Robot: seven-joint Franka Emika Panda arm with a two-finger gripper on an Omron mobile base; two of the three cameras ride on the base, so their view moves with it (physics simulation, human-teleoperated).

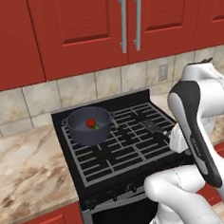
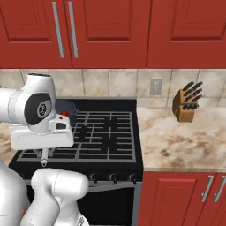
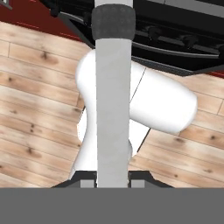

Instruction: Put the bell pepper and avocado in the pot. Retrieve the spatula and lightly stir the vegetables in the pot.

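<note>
Spatula held over the stove

The gripper (image 3: 113,183) is clamped on the grey spatula (image 3: 113,100); its long handle runs straight out from the fingers; the bell pepper (image 1: 90,122) lies in the pot (image 1: 89,125) on the stove's (image 1: 121,146) rear-left grate.

The arm (image 2: 31,110) hides most of the pot (image 2: 66,106) in the right base view. The green item (image 1: 96,127) beside the bell pepper (image 1: 90,122) is too small to identify.

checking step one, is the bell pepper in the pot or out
In: the bell pepper lies inside the pot on the stove, beside something green.
</note>
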